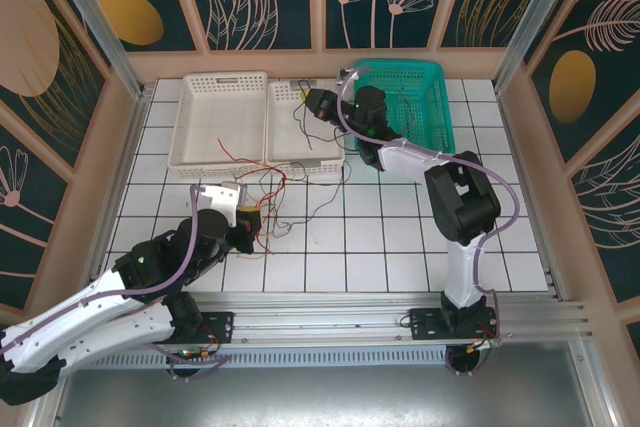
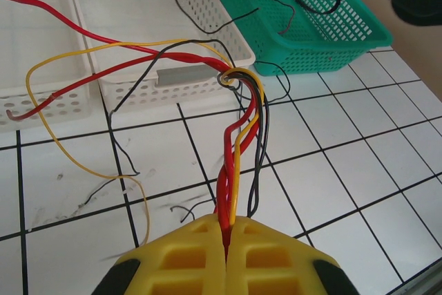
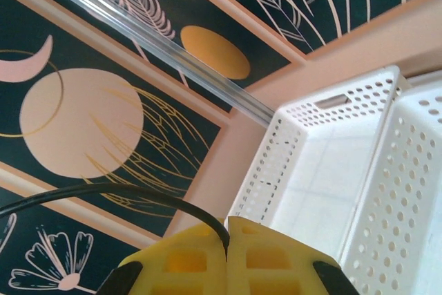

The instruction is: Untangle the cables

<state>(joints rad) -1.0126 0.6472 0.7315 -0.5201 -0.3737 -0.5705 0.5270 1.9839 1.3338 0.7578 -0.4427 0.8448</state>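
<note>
Top view: my left end effector (image 1: 247,217) anchors the cables (image 1: 268,185) well above the worktop (image 1: 400,237). My right end effector (image 1: 312,103) hangs above the white basket (image 1: 300,142), presumably to draw one free.

Left wrist: clamped on the twisted bundle (image 2: 238,136).

Right wrist: clamped on a black cable (image 3: 103,190).

Left gripper (image 2: 226,226), right gripper (image 3: 227,224): both closed

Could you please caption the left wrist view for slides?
Yellow left tool pinching tangled thin red, yellow and black wires; white plastic basket and teal plastic basket beyond.
</note>
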